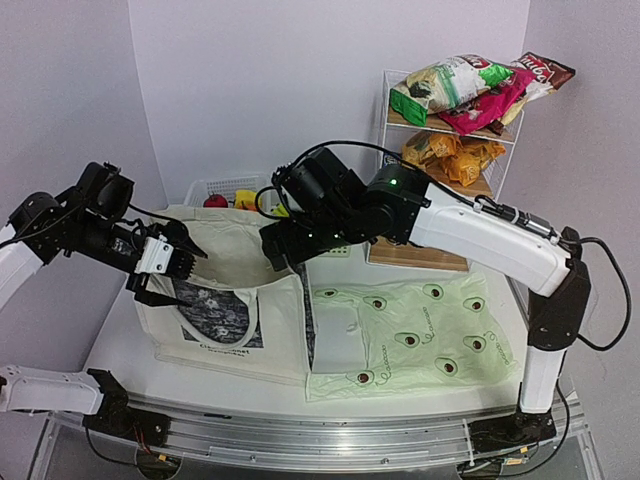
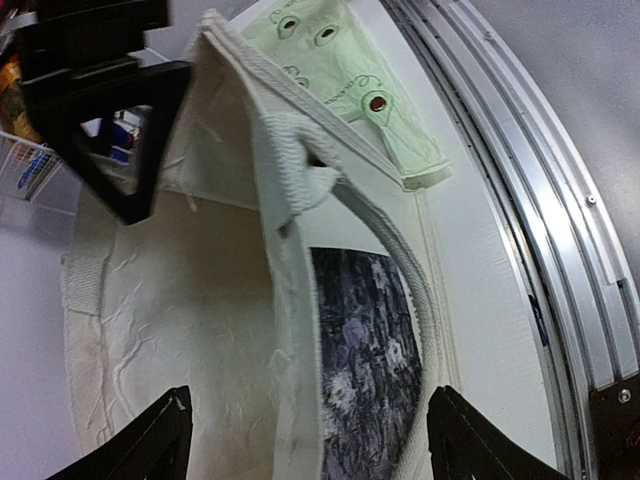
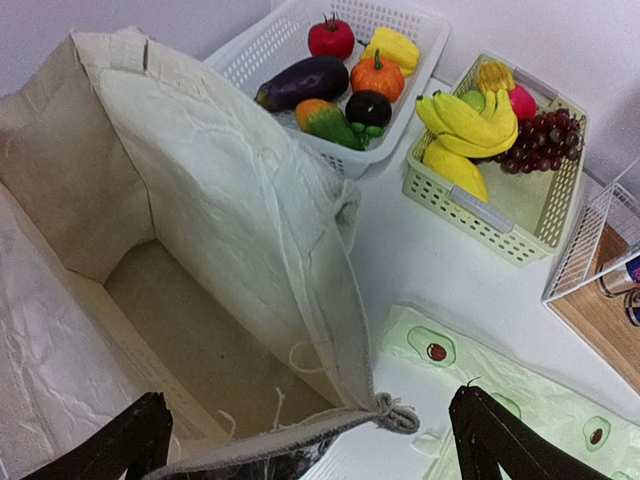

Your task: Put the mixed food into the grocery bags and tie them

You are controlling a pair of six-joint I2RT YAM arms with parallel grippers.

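- Tote (image 1: 235, 310) is standing open on the table (image 1: 115, 345), left of centre, with its printed side facing near.
- Left fingers (image 2: 150, 450) are hanging at the tote's left end, spread wide. The near wall is running between them and touching neither, and a loop handle (image 2: 400, 270) is curving down that wall's outer face.
- Right fingers (image 3: 495, 445) are also spread wide, hovering over the tote's right end. The frayed rim is passing between them without being pinched.
- Plastic bag (image 1: 420, 340) is lying flat on the table just right of the tote, avocado print facing up.
- Bananas (image 3: 460, 120) and grapes (image 3: 545, 140) are sitting together in a pale green basket (image 3: 480, 215) on the far side of the tote.
- White basket (image 3: 420, 50) is standing beside the green one, holding a tomato, an aubergine and other vegetables.
- Snack packets (image 1: 460, 85) are piling up on the shelves of a wire rack (image 1: 385, 120) at the far right, well apart from both bags.
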